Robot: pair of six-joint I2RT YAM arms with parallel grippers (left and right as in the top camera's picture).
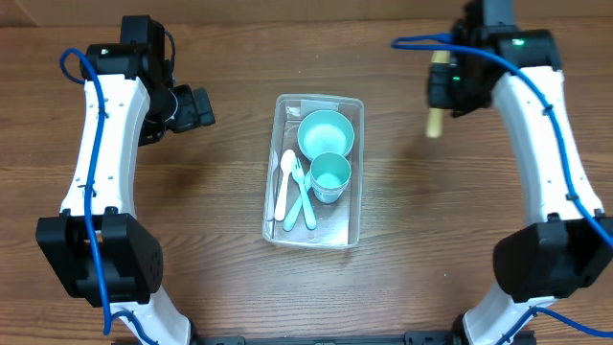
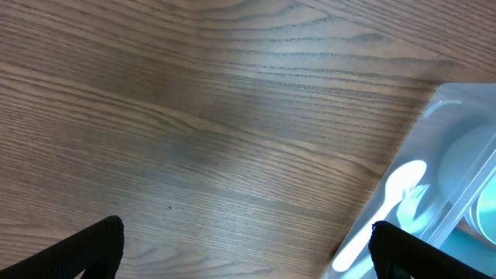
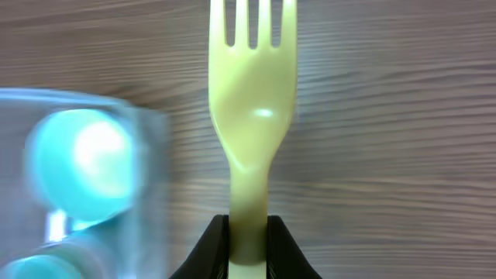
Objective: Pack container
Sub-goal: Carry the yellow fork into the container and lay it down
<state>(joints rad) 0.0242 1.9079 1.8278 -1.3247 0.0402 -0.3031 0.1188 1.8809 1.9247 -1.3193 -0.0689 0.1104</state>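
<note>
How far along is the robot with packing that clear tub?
Done: a teal bowl, teal cup, white spoon and teal utensil sit in the container. In hand: the right end effector grips a pale yellow fork over the table, beside the container. Left: that fork likely goes in; the left end effector is open and empty.

The left arm (image 1: 101,153) stretches forward along its side, wrist bent inward, its end effector (image 1: 199,107) held with fingers (image 2: 93,249) spread wide apart. Opposite, the right arm (image 1: 546,144) extends likewise, its end effector (image 1: 442,88) clamped on the handle of a pale yellow fork (image 3: 252,116).
</note>
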